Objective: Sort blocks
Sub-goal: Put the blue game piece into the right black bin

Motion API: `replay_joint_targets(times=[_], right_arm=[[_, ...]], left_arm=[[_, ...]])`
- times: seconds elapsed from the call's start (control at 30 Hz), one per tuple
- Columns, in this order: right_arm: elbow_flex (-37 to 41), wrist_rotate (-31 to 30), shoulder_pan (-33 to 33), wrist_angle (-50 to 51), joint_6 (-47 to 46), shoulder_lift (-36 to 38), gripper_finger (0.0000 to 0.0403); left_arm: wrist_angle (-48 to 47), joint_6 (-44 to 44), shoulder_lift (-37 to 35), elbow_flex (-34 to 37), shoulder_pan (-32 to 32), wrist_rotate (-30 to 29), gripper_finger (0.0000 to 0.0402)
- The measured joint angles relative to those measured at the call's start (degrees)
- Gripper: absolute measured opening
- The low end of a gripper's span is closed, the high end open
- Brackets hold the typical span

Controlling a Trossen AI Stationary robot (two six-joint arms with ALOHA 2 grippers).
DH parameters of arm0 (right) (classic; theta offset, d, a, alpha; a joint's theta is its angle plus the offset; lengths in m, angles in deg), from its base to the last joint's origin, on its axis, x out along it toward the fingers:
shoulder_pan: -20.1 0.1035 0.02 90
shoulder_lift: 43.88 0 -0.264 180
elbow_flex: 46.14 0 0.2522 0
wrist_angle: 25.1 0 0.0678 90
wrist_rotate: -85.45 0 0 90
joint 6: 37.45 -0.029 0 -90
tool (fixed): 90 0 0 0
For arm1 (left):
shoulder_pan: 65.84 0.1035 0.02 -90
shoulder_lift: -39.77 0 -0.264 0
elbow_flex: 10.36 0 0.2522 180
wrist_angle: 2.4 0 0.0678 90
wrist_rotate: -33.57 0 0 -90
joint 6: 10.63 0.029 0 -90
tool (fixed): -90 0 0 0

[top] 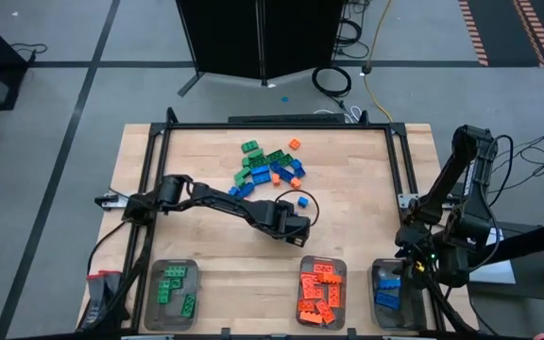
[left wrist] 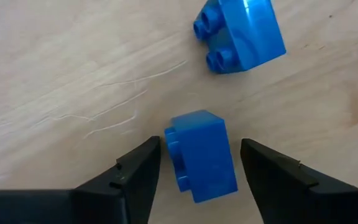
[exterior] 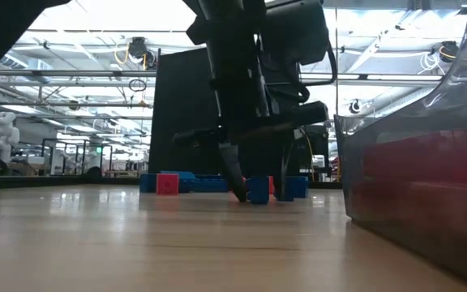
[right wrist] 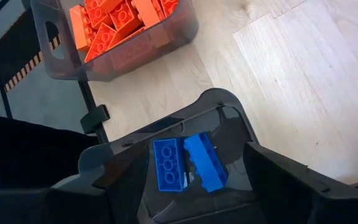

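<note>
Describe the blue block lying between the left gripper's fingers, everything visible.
The blue block is a small glossy plastic brick, lying on its side on the wooden table, its studs facing sideways. It sits between the open fingers of the left gripper, gaps showing on both sides. A second blue brick lies apart from it.

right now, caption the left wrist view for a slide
Left hand open around a blue block on the wooden table, another blue block beyond.

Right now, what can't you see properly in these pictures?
- High view: the left gripper hides the block it straddles; the left wrist view shows that blue block.
- Low view: the orange tray wall blurs its blocks.
- Right wrist view: the blue tray is cut off, so only two blue blocks show.
- High view: pile blocks overlap, uncountable.
</note>
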State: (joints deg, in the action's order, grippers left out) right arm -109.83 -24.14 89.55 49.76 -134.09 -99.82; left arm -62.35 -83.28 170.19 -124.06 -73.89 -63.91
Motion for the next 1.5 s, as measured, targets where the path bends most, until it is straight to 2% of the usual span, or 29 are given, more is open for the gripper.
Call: replay_joint_targets(times=[0.13,0.37,0.47,0.67,0.97,1.13,1.23,1.3,1.37,1.5], right_arm=[[0.0,-0.02,0.0,0.08,0.0,0.0,0.0258],[0.0,-1.33,0.0,0.84,0.0,0.0,0.0258],[0.0,-4.7,0.0,0.85,1.26,0.0,0.0258],[0.0,-18.04,-0.15,0.94,6.7,0.0,0.0258],[0.0,-38.49,-4.41,0.57,16.89,0.1,0.0258],[-0.02,-48.43,-7.59,-5.53,22.69,2.35,0.0258],[-0.02,-52.41,-9.13,-12.06,31.79,4.8,0.0258],[-0.02,-53.75,-10.26,-17.83,42.21,6.14,0.0258],[-0.02,-54.07,-11.57,-24.93,56.86,6.78,0.0258],[-0.02,-54.06,-14.28,-43.54,95.0,6.36,0.0258]], left_arm=[[-0.34,0.95,0.03,0.09,0.33,0.16,0.018],[-0.37,3.18,0.12,0.15,0.47,0.5,0.0086],[-0.24,6.38,-0.21,-0.08,0.48,0.7,0.0083],[0.06,12.75,-1.5,-4.26,0.81,0.11,0.0083],[1.92,22.64,-11.72,-10.19,2.94,-4.01,0.0083],[9.1,35.74,-17.96,-10.49,3.18,-3.86,0.0083],[13.52,43.19,-19.77,-10.49,2.63,-1.54,0.0083],[16.89,44.84,-20.45,-10.49,2.38,1.24,0.0083],[21.34,44.94,-20.58,-10.49,2.36,5.77,0.0083],[29.3,44.45,-20.56,-10.45,2.51,12.06,0.0083]])
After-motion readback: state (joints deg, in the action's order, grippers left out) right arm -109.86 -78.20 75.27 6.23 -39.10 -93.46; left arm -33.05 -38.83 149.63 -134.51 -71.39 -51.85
